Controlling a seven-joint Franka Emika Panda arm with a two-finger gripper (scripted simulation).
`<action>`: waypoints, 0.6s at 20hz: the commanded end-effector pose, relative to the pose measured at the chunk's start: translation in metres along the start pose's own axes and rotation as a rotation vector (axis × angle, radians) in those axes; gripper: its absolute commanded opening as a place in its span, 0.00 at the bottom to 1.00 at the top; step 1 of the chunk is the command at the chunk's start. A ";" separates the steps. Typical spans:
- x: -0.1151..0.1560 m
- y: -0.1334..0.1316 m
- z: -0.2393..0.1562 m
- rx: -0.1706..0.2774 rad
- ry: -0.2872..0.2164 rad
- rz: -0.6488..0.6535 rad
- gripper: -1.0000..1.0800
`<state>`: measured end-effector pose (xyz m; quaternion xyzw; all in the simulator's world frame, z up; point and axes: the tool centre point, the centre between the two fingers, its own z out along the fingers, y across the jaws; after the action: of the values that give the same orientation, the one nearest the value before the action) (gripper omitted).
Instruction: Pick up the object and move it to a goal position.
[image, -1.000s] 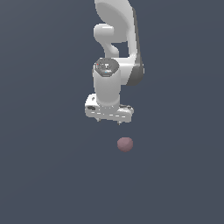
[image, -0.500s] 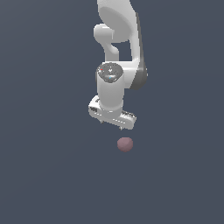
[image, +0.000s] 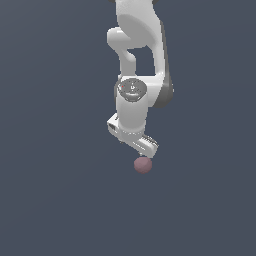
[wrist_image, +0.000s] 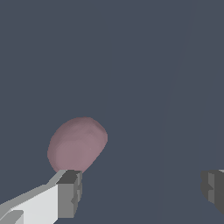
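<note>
Now your gripper (image: 141, 148) is dropping and tilting toward the ball (image: 143, 165), hovering just above it. Its fingers (wrist_image: 69, 192) are standing spread, the ball lying beside one, not between them, so you are needing to recentre.

The gripper (image: 141, 148) hangs just above the ball (image: 143, 164), its fingers (wrist_image: 69, 193) spread wide with a broad gap between them. The ball sits off-centre, beside one finger. All around the ball, nothing else stands on the plain grey surface (image: 60, 200).
</note>
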<state>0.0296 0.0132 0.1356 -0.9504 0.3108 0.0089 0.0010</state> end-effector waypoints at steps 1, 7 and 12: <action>0.001 -0.006 0.002 0.001 0.001 0.063 0.96; 0.002 -0.019 0.008 0.002 0.003 0.211 0.96; 0.003 -0.030 0.013 0.003 0.005 0.333 0.96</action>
<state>0.0475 0.0334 0.1237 -0.8945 0.4471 0.0066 0.0005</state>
